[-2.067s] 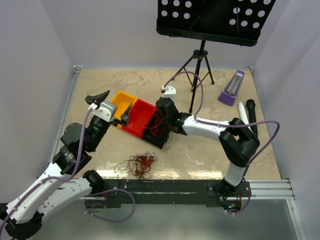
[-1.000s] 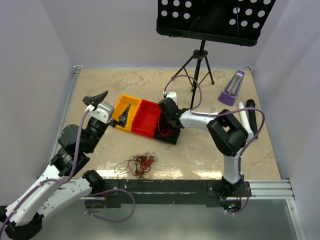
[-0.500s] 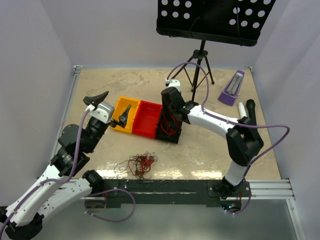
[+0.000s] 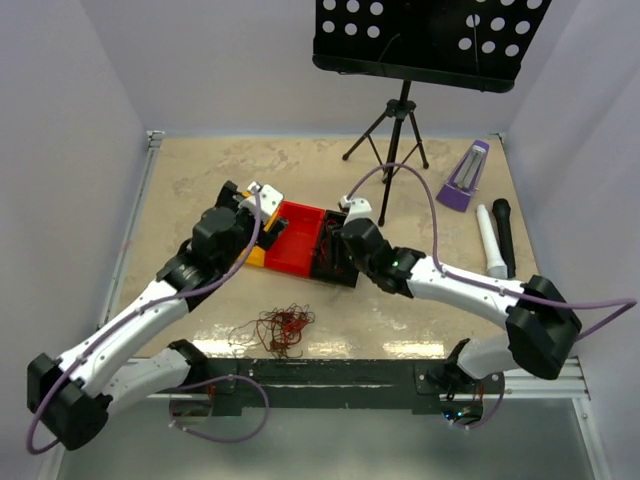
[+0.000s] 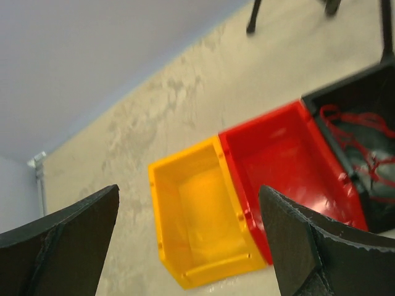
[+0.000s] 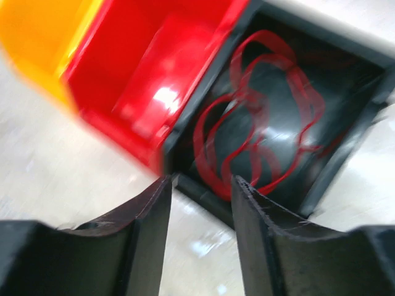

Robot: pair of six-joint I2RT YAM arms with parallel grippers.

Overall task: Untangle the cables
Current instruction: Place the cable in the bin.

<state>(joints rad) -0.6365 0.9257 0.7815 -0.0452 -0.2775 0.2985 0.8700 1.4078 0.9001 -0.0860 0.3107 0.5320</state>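
1. Cables are in two lots. One tangle of red and dark strands lies loose on the bench, near the front edge and apart from the bins. One bunch of red loops lies inside the black bin. I can't count single strands in either lot.
2. There are three bins in a row, touching side to side: yellow bin, red bin, black bin. The yellow and red bins show no cables.
3. The right gripper hangs over the near-left corner of the black bin. It is partly spread, with nothing between its fingers.
4. The left gripper sits above the yellow bin, spread wide and holding nothing.
5. The rest is further out:
   - One music stand on a tripod at the back.
   - One purple metronome at back right.
   - Two stick-shaped items side by side at the right, a white one and a black one.
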